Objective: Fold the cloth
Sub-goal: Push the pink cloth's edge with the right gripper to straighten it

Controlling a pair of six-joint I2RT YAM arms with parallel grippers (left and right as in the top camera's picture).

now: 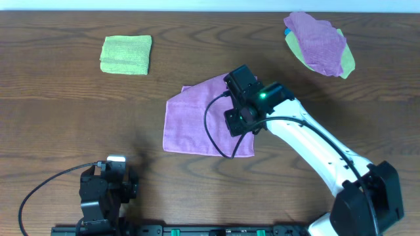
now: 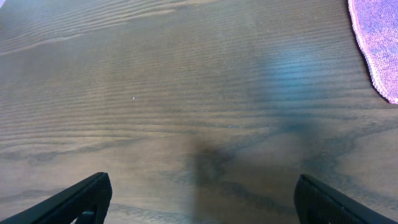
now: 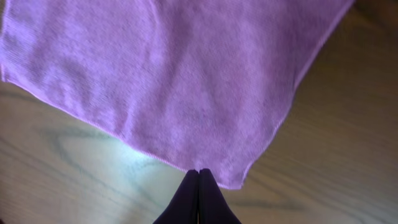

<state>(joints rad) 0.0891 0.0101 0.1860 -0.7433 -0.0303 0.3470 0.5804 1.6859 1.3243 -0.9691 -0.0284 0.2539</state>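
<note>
Dark wood-grain table (image 1: 65,118), pale strip (image 1: 197,4) beyond far edge, soft glare

2 purp cloths (image 1: 190,121) (image 1: 318,40), 2 grn cloths (image 1: 126,54) (image 1: 348,63)

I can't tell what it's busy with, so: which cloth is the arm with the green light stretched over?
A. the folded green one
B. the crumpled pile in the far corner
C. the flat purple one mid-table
C: the right tool moves shut well above the purple cloth, while the green cloth and the pile lie apart, untouched.
</note>
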